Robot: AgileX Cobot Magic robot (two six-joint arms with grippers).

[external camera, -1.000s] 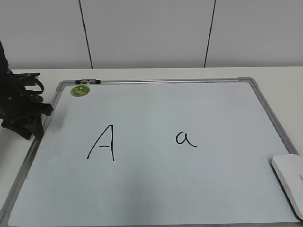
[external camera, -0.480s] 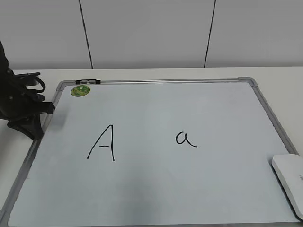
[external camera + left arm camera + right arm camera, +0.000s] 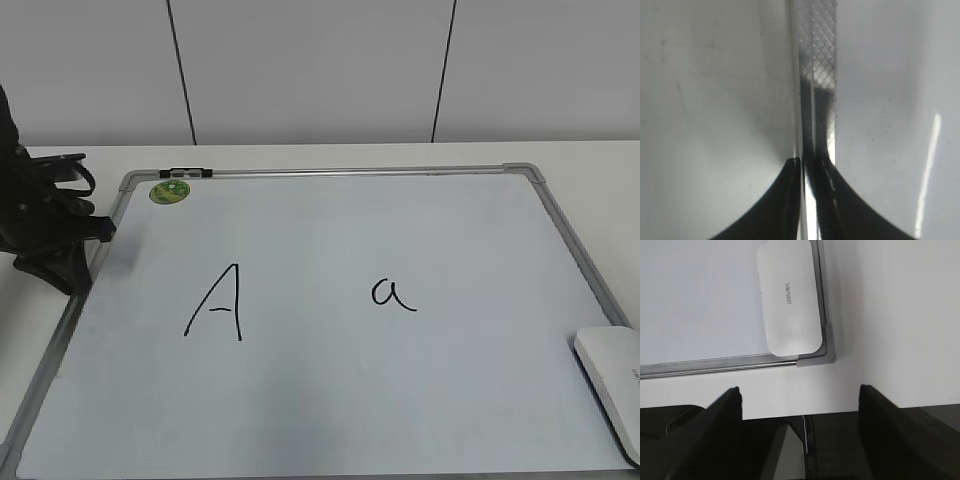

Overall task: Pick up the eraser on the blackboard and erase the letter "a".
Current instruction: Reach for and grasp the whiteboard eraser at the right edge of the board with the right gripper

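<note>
The blackboard (image 3: 330, 172) lies flat on the table with a small black letter "a" (image 3: 392, 294) right of its middle. The white eraser (image 3: 612, 385) lies at the board's near right corner, partly cut off by the exterior view. It shows whole in the right wrist view (image 3: 790, 295), lying on the board's corner (image 3: 816, 359). My right gripper (image 3: 799, 390) is open and empty, held off the board's corner short of the eraser; it is out of the exterior view. My left gripper (image 3: 70, 262) sits by the board's left edge, and its jaws (image 3: 807, 162) are shut.
A taller capital "A" (image 3: 218, 303) is written left of the middle. A round green magnet (image 3: 169, 191) sits at the board's far left corner, beside a black clip (image 3: 186, 173) on the frame. White table (image 3: 890, 315) surrounds the board; a panelled wall stands behind.
My left arm has shifted very slightly at the board's left edge. The eraser, the letters and the board have not moved.
</note>
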